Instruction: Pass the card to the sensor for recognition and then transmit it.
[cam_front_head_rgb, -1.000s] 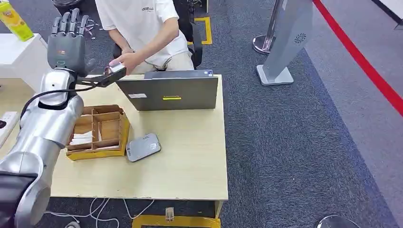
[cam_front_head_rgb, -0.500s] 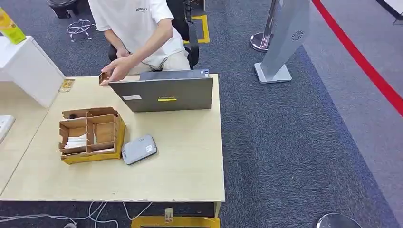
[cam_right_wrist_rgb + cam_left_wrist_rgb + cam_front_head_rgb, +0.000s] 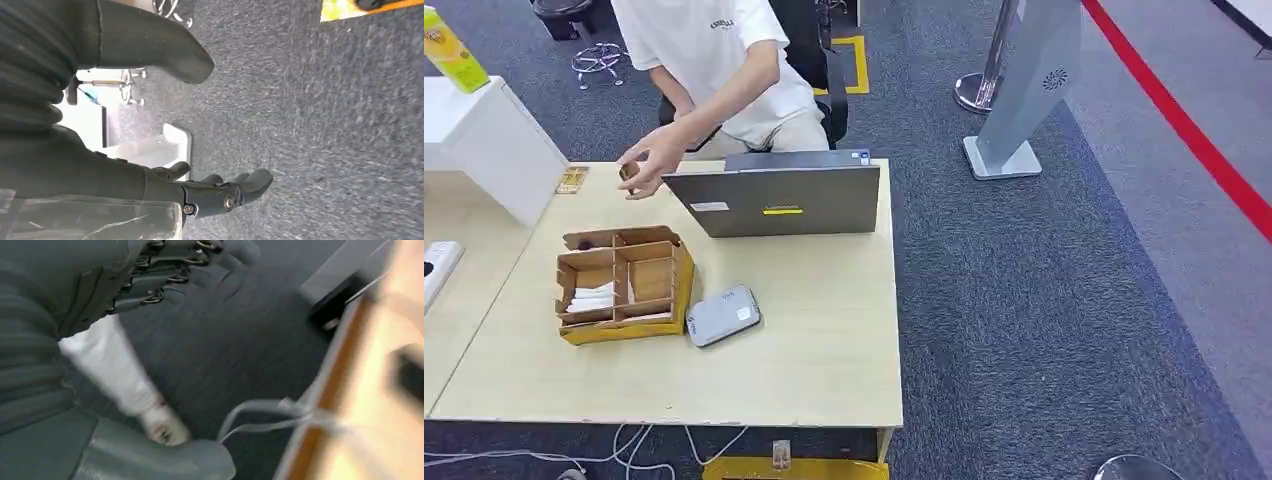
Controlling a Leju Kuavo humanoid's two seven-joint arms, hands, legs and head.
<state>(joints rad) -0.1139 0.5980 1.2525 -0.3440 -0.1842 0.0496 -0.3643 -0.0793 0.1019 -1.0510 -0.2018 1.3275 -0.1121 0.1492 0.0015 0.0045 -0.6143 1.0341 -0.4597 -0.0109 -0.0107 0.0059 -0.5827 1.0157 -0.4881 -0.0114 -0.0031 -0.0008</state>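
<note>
Head view: left arm gone from over the table (image 3: 824,330) vs 1 s ago; person's hand (image 3: 646,165) now has the card (image 3: 629,171), just left of laptop (image 3: 779,198) — handover looks done. Left wrist view: left robot hand (image 3: 165,275) fingers spread, empty. Right wrist view: right robot hand (image 3: 220,192) loosely open, empty.
</note>
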